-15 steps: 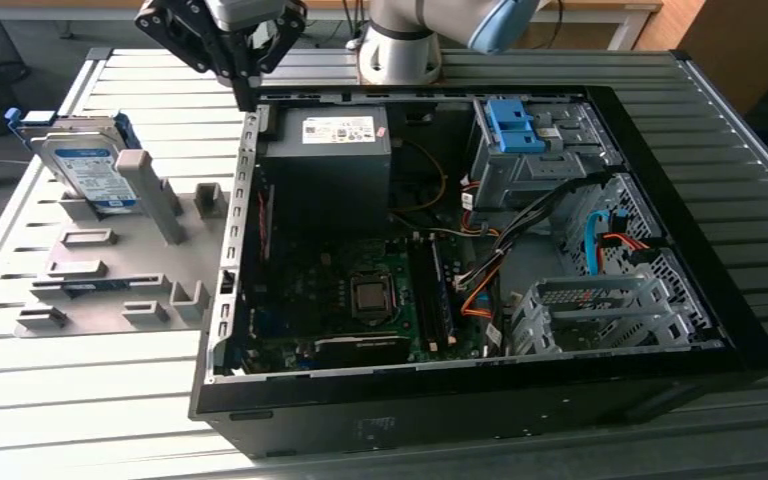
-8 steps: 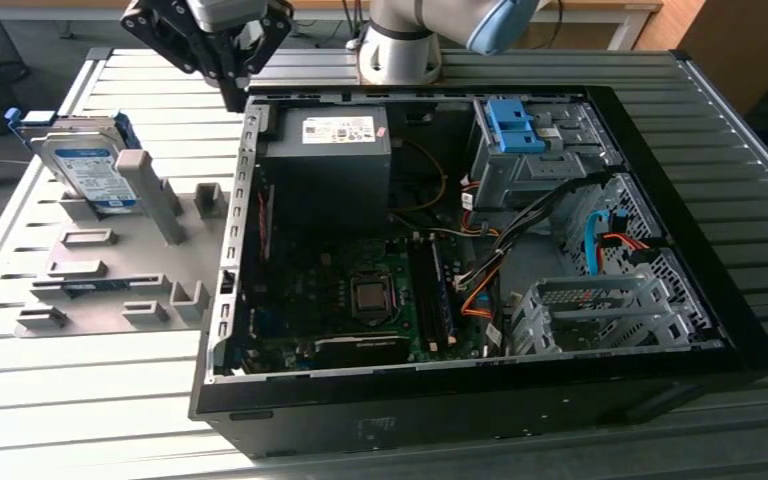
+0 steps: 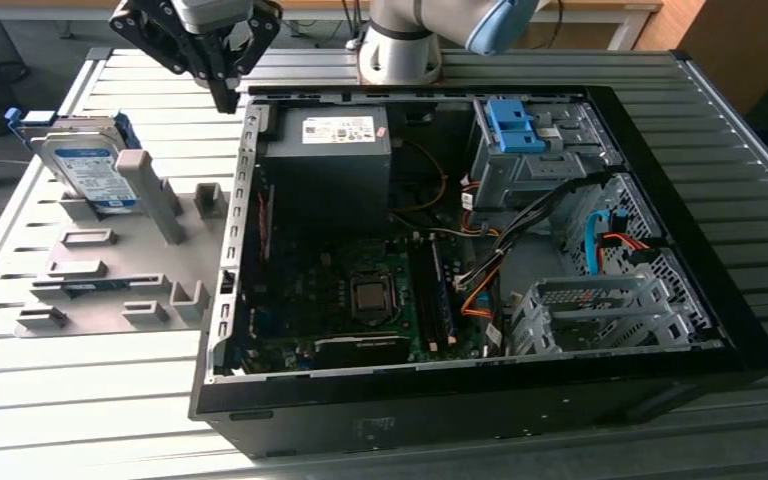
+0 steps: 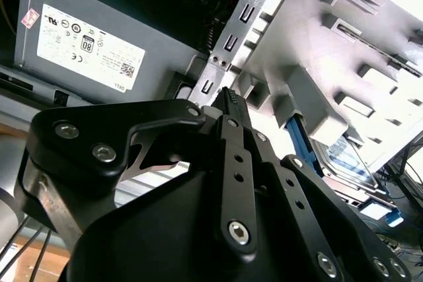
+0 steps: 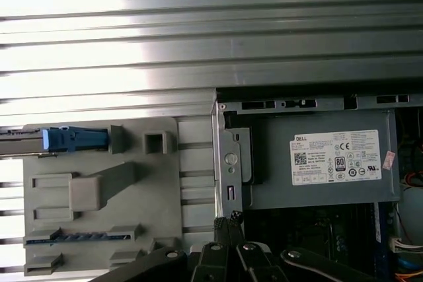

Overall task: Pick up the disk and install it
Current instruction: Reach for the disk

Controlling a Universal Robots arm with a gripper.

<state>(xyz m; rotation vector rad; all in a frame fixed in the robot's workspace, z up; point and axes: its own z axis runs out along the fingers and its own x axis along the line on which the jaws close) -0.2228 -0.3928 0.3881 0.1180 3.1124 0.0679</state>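
The disk (image 3: 84,165) stands on edge in a slot of the grey holder plate (image 3: 117,270), at the exterior view's left of the open computer case (image 3: 491,390). It is silver-grey with a white-and-blue label and blue rails. My gripper (image 3: 228,100) hangs above the gap between the holder plate and the case's far corner, apart from the disk. Its fingers are shut together with nothing between them. In the first wrist view the disk (image 5: 69,139) shows edge-on beyond the fingertips (image 5: 228,219). In the second wrist view the disk (image 4: 347,160) lies past the gripper (image 4: 229,94).
A dark grey box with a white sticker (image 3: 324,160) fills the case's far corner. A bare blue bracket (image 3: 511,125) sits in the metal drive cage (image 3: 544,160). Cables and the mainboard (image 3: 357,300) lie inside the case. Upright pegs (image 3: 151,195) rise from the holder plate.
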